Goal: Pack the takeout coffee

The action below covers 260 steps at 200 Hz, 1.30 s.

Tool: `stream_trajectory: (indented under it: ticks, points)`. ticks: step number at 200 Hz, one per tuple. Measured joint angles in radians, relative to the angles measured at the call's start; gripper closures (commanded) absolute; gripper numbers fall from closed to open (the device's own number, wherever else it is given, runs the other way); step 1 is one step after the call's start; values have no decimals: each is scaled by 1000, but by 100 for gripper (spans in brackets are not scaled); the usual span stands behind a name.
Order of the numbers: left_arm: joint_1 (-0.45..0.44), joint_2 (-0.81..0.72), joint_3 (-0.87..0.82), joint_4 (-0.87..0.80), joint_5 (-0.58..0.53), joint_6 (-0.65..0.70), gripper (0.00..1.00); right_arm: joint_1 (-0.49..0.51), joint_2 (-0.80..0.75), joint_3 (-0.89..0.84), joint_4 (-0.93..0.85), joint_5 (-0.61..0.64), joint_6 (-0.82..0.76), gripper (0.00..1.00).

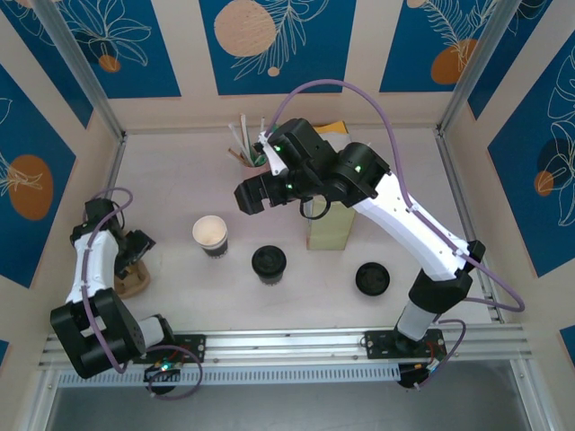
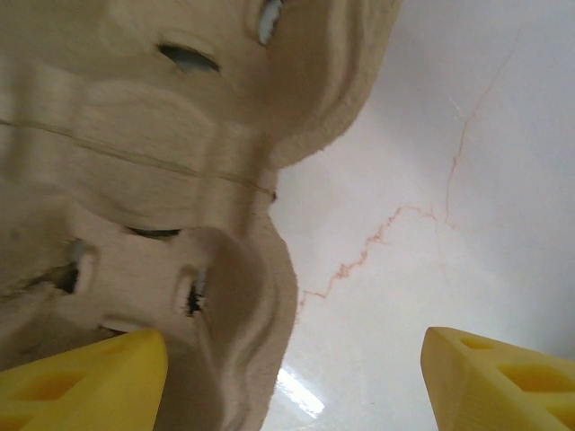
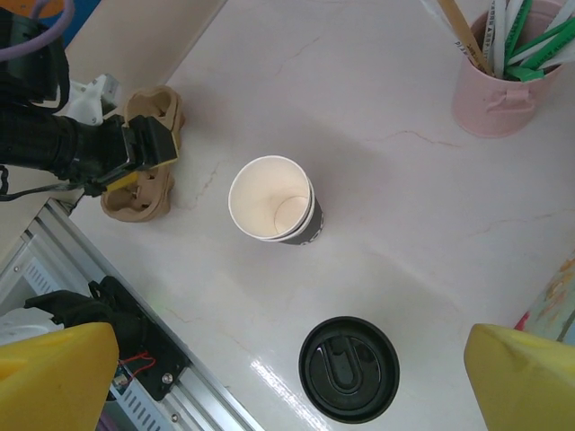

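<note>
Left hand (image 2: 295, 359) sits low at the left side of the overhead view. Its yellow fingers (image 2: 90, 382) are spread, with the wavy edge of a brown pulp carrier (image 2: 135, 180) lying between them. One finger is right at the carrier. The other stands clear of it over the bare counter (image 2: 467, 180).

Right hand (image 3: 292, 352) hangs above the middle of the counter with its fingers spread wide.

In the right wrist view, an open cup (image 3: 269, 199) stands upright at centre frame. It is white with a dark band and pale inside. A lidded cup (image 3: 349, 368) stands near it at the lower centre of that frame, not touching it. The carrier and the left hand show at the left of the same frame, apart from both cups.

In the overhead view, a second round black lid (image 1: 372, 279) sits further right, near the right arm's base. No cup is under it.

A pale-yellow bag (image 1: 328, 229) stands above and between the two lids, partly covered by the right arm.

A pink cup of straws (image 3: 499, 90) is at the upper right of the right wrist frame, well apart from the cups.
</note>
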Motion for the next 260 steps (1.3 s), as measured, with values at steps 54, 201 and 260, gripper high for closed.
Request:
stream_trajectory:
  ticks: [54,201,260]
  points:
    - [0,40,-26,63,103,-26,28,0,0,0,0,-11,-6,1]
    - [-63,-111,7,30,94,-73,38,-28,6,-14,10,-70,-28,1]
    - [36,-195,7,-72,-43,-77,56,-30,17,-50,53,-120,-51,1]
